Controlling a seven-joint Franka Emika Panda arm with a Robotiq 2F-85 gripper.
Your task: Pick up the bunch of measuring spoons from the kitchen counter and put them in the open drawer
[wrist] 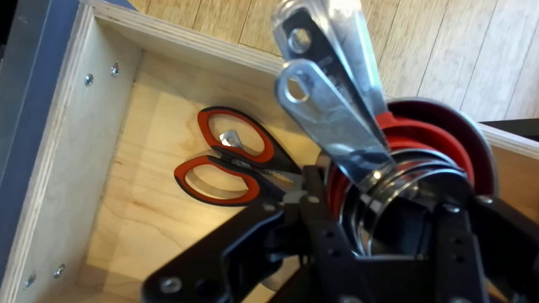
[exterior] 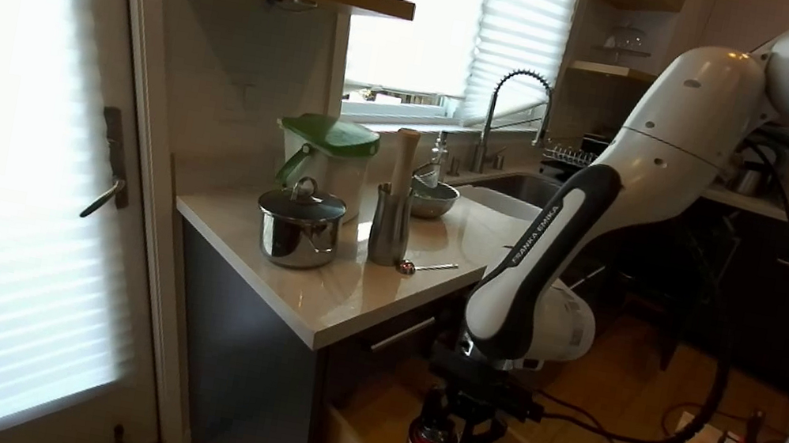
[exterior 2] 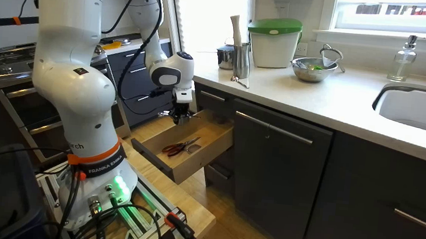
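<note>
Placing, looks near its end | claw (wrist: 380,181) part-spread, gripping the measuring spoons (wrist: 362,155) — a cup-like nest — above the drawer (wrist: 143,176) | wrist view: handles cross its edge at 12 o'clock — I'd swing them inward, skirt scissors (wrist: 252,160) at 9 o'clock, release low

Upper right in the wrist view, long-handled silvery measuring spoons (wrist: 341,130) are glossy metal. The boxy light-brown drawer (wrist: 139,176) is smooth wood inside; the pale beige counter (exterior: 451,241) shines.
</note>
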